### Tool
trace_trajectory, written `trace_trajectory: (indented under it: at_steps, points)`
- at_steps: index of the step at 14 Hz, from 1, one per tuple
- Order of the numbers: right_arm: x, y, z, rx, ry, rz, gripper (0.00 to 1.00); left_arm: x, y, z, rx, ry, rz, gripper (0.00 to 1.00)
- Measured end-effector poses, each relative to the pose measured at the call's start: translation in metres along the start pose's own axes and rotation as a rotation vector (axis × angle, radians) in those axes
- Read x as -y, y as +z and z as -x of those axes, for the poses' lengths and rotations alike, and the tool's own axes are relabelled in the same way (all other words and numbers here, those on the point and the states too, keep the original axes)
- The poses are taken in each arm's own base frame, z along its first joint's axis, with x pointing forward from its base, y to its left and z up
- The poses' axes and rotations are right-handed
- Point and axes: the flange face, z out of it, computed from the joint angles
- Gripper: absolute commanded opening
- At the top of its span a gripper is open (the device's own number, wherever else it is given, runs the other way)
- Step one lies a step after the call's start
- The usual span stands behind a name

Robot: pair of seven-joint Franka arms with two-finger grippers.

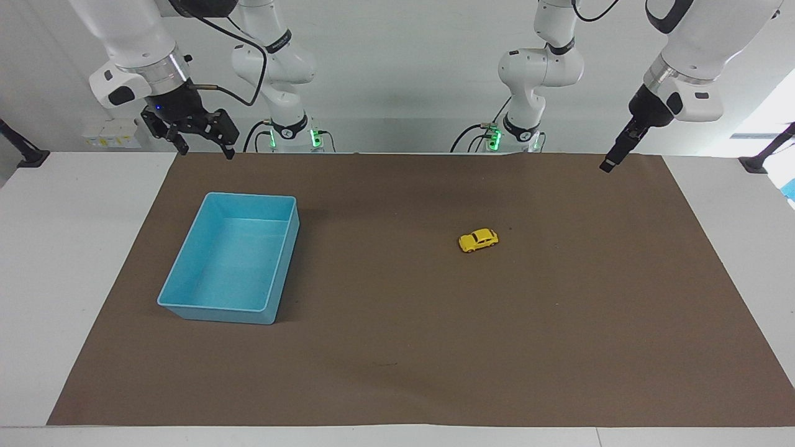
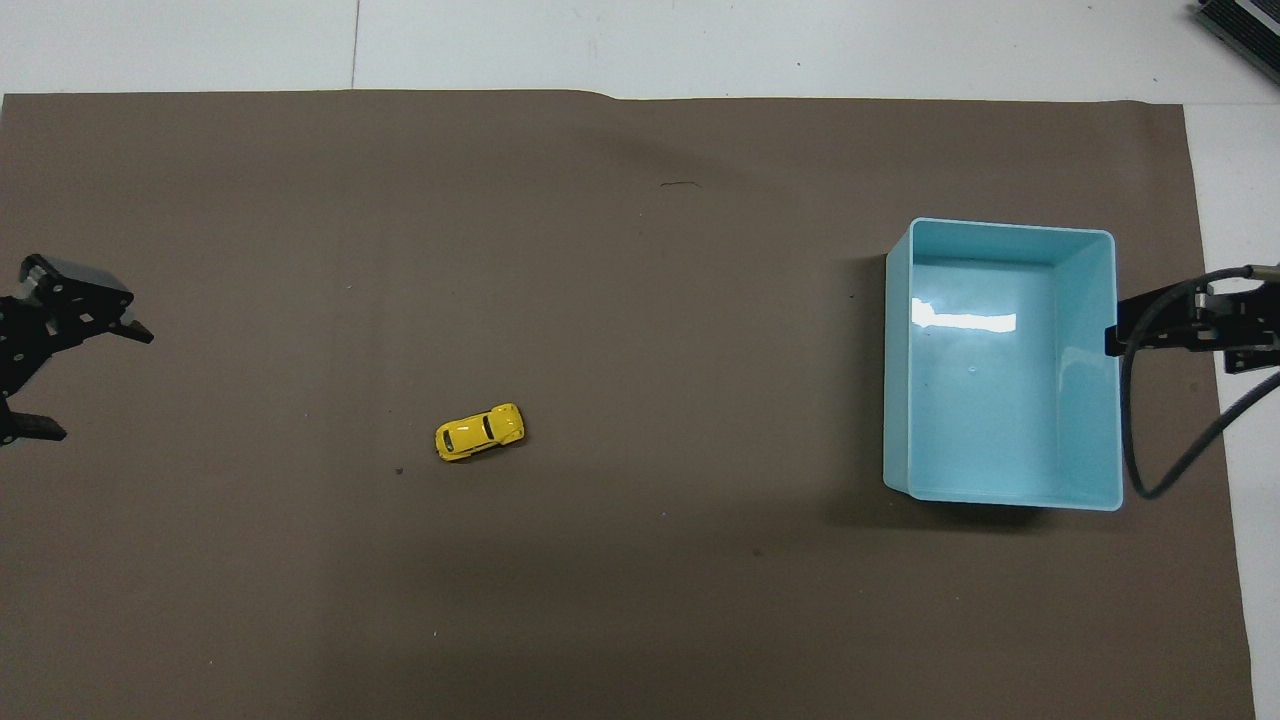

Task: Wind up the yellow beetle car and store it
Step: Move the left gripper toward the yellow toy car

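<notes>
Waiting: car point(image 1: 478, 240) on its wheels on the mat point(image 1: 397, 347), well apart from the bin point(image 1: 186, 297), toward the left arm's end.
Left gripper point(image 2: 45, 375): raised, jaws spread, probably readying for the car.
Right gripper point(image 1: 202, 139): raised near the bin, jaws spread, waiting.

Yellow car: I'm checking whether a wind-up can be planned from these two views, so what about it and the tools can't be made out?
- Car: its underside is hidden against the mat in both views; any wind-up part is too small to see.
- Left tool: cut off by the overhead view's edge; seen edge-on in the facing view.
- Right tool: mostly outside the overhead view, beside the bin.
</notes>
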Motion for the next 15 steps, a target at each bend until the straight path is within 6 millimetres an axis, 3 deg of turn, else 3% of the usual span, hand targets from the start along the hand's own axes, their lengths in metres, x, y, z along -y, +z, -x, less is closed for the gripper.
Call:
trace_trajectory:
  at_steps: [8,11,15]
  points:
    - [0.000,0.000,0.000,0.000,0.000,0.000,1.00,-0.005,0.008,-0.002,-0.008,-0.405,0.018,1.00]
    - [0.000,0.000,0.000,0.000,0.000,0.000,1.00,-0.013,0.028,0.007,0.003,-0.485,-0.006,1.00]
    - [0.000,0.000,0.000,0.000,0.000,0.000,1.00,-0.040,0.068,0.036,-0.001,-0.628,-0.005,1.00]
